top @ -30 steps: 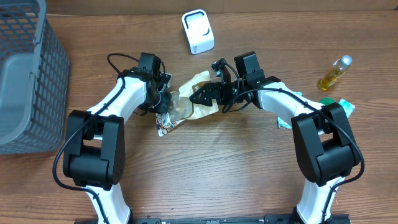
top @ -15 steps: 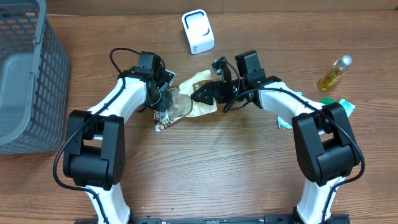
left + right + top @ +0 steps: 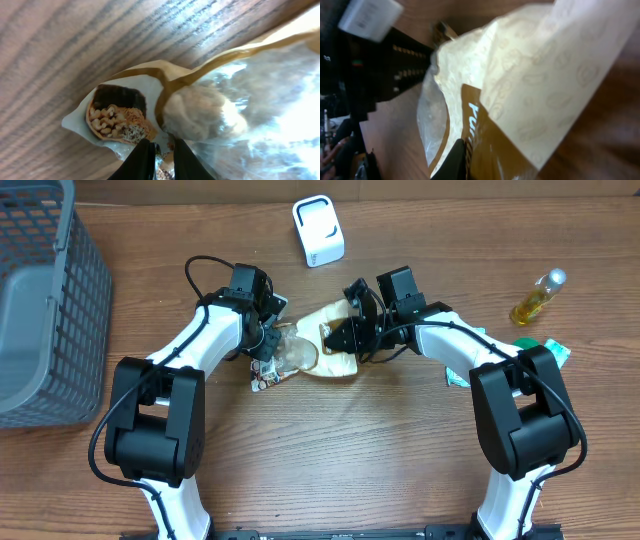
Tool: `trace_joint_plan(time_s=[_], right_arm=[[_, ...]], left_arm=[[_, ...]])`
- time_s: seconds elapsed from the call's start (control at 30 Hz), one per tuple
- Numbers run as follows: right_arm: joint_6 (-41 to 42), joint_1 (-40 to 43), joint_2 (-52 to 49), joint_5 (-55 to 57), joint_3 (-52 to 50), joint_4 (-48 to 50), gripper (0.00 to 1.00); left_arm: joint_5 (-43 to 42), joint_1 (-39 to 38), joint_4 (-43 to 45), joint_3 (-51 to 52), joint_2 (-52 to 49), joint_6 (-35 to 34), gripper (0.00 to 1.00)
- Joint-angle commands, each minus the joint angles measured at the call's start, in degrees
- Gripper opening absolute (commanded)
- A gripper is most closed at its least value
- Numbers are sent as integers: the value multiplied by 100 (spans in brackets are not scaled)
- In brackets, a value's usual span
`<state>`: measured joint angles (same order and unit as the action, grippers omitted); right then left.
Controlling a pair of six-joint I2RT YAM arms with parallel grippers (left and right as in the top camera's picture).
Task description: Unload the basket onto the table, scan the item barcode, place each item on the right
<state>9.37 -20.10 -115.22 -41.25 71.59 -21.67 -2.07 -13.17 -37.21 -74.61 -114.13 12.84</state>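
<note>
The item is a cream and brown snack bag (image 3: 312, 352) with a clear window, lying on the wooden table between both arms. My left gripper (image 3: 268, 346) holds its left end; in the left wrist view the black fingers (image 3: 142, 161) pinch the film beside a printed snack picture on the bag (image 3: 200, 110). My right gripper (image 3: 336, 340) is shut on the bag's right edge. The right wrist view shows one black finger (image 3: 455, 161) pressed against the brown band of the bag (image 3: 535, 75), the other finger hidden behind it. No barcode shows in any view.
A white scanner (image 3: 318, 230) stands at the back centre. A grey mesh basket (image 3: 40, 300) fills the left edge. A small bottle of yellow liquid (image 3: 537, 298) and a green packet (image 3: 548, 352) lie at the right.
My right gripper has closed on the bag's right edge. The bag has shifted a little to the right and spread out. The left gripper kept its hold and barely moved.
</note>
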Motion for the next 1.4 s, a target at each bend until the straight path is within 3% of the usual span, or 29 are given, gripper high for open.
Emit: trace_joint_plan(time_s=[0.0,0.07,0.17,0.23,0.5,0.6,0.83,1.1,1.17,1.37], right_arm=[[-94,-52,208,92,9,-472,8],[-92,-52,208,87,9,-671,13],[-94,-52,208,96,9,-750,41],[-92,-52,208,138,9,-522,69],[-87,-46,208,715,9,743,75],[-15,-50,208,695,9,737,69],[-35,-166,205,647,9,466,35],[-109,-37,306,256,15,448,22],[-111,39,369,-157,15,535,4],[-114,155,413,-1202,15,619,4]], left_arm=[[-385,-61,-179,170,-240,-481,18],[-398,-61,-223,168,-238,-586,19],[-398,-63,-310,170,-238,-581,20],[-396,-63,-328,170,-238,-562,19],[-387,-74,-350,175,-238,-232,17],[-376,-74,-348,179,-238,-212,18],[-376,-74,-306,179,-240,-212,18],[-393,24,-713,-87,-33,-643,5],[-396,111,-754,-227,131,-748,5],[-839,525,-1008,-765,678,-1222,5]])
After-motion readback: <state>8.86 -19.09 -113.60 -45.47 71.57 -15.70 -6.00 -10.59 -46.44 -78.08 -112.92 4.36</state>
